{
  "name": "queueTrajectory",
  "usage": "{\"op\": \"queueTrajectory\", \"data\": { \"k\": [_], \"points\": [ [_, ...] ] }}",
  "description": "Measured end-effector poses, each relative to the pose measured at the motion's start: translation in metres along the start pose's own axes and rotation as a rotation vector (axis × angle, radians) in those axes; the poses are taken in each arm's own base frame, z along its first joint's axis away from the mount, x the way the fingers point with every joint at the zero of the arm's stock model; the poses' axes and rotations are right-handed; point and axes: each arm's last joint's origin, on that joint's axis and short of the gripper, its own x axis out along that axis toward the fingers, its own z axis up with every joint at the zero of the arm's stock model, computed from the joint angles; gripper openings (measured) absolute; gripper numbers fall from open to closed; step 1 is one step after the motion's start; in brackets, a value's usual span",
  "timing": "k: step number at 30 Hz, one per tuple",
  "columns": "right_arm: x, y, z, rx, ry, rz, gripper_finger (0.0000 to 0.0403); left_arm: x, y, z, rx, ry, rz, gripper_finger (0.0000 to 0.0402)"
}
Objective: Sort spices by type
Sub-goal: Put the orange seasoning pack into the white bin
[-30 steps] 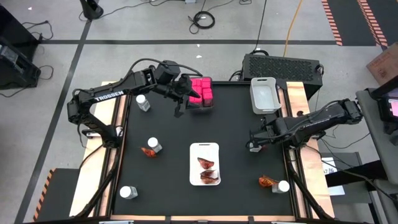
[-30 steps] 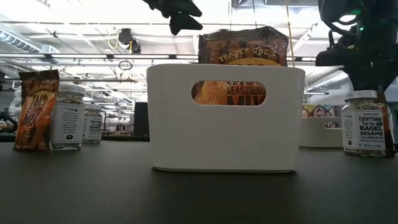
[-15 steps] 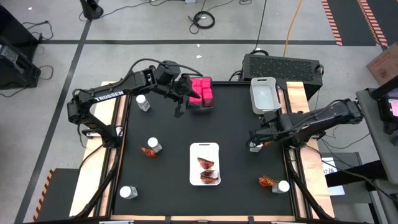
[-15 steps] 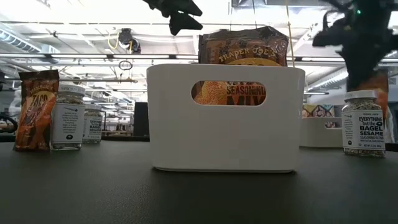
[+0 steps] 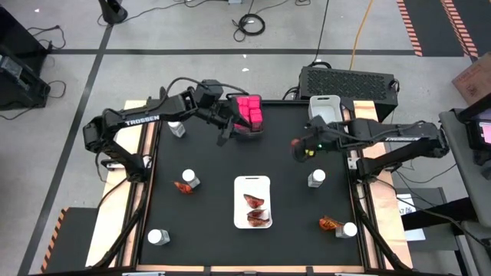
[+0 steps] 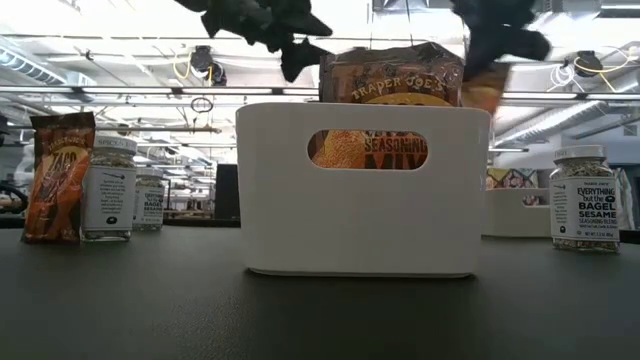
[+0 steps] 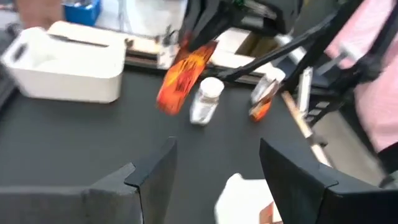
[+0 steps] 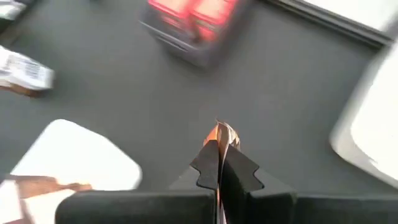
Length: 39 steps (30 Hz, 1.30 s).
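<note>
A: Where's the packet being sorted?
B: A red-orange packet (image 7: 185,73) hangs in the air, pinched between the closed fingers of the right gripper (image 5: 298,146), above the black table (image 5: 199,222) at about two o'clock from the white tray (image 5: 252,184). Its edge pokes out past the fingertips (image 8: 219,163) in the right wrist view.

A: And the left gripper?
B: The left gripper (image 5: 223,130) hovers at eleven o'clock, just beside the pink boxes (image 5: 250,112) in a dark bin, its fingers partly apart and empty.

A: The rest of the spices?
B: Two packets (image 5: 256,211) lie in the tray. One more packet (image 5: 182,186) sits at nine o'clock against a white-capped jar (image 5: 189,178); another packet (image 5: 329,224) at four o'clock is beside a jar (image 5: 349,228). Other jars stand at three (image 5: 317,177), seven (image 5: 158,238) and ten o'clock (image 5: 176,127).

A: Surface and room?
B: Matte black tabletop, grey floor with taped lines and cables, and a white bin (image 5: 326,115) at one o'clock.

A: Any writing?
B: "TROSSEN" on the left arm (image 5: 142,119); "TRADER JOE'S" and "SEASONING" on the packet in the tray (image 6: 392,95); "EVERYTHING but the BAGEL SESAME" on a jar (image 6: 584,200).
</note>
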Motion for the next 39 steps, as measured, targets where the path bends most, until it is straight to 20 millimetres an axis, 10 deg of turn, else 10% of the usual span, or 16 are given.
{"op": "queueTrajectory", "data": {
  "k": [18, 39],
  "points": [
    [0.046, 0.062, 0.044, -0.207, -0.037, 0.320, 0.0000, 0.022, -0.028, -0.005, 0.043, -0.025, -0.047, 0.0232],
    [0.049, 0.074, 0.048, -0.239, -0.032, 0.433, 0.0000, 0.048, -0.018, -0.022, 0.030, 0.048, -0.076, 0.0232]
  ]
}}
